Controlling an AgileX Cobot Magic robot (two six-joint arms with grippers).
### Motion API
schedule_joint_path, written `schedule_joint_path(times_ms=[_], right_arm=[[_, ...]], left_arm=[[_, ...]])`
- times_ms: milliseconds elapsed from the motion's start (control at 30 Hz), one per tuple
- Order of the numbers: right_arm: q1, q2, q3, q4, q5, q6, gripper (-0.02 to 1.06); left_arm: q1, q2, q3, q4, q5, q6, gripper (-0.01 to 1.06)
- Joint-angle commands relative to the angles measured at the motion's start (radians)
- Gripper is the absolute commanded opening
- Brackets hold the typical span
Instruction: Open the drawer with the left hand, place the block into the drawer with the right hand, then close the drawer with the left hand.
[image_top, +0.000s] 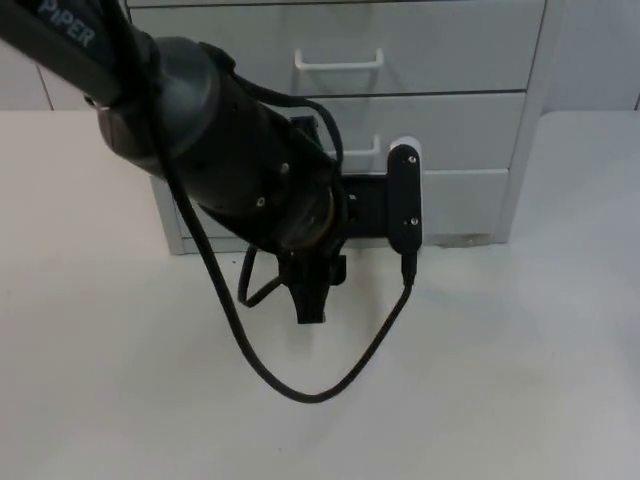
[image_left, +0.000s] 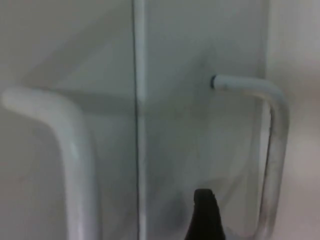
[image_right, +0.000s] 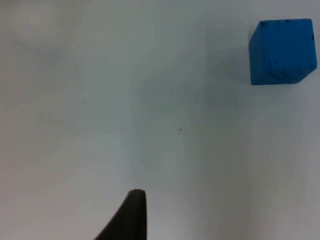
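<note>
Left gripper (image_top: 312, 300): close before the drawer (image_top: 440, 130) fronts; finger state cannot be told.
Handle (image_left: 272, 150): centre on it before closing.
Block (image_right: 282, 51): blue, on the worktop (image_right: 150, 125), under the waiting right arm.

White table (image_top: 520, 380), grey drawer cabinet (image_top: 470, 120), blue block (image_right: 282, 51)

Lighting was even, diffuse and bright. Left wrist view was soft, drawer handles (image_left: 272, 150) out of focus. Faint shadows lay on the table (image_top: 500, 380).
</note>
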Motion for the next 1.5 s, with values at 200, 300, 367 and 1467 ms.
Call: schedule_joint_path(times_ms=[200,300,367,1467], right_arm=[[-0.001,0.000,-0.004,-0.019,-0.014,0.000,1.05],[-0.001,0.000,-0.004,-0.019,-0.014,0.000,1.05],[-0.001,0.000,-0.004,-0.019,-0.014,0.000,1.05],[-0.001,0.000,-0.004,-0.027,-0.024,0.007,1.05]], left_arm=[[0.004,0.003,-0.004,0.066,-0.061,-0.048,0.58],[0.004,0.029,-0.006,0.082,-0.062,-0.048,0.58],[0.004,0.041,-0.006,0.086,-0.062,-0.048,0.58],[-0.008,-0.013,0.033,0.002,-0.119,-0.030,0.00]])
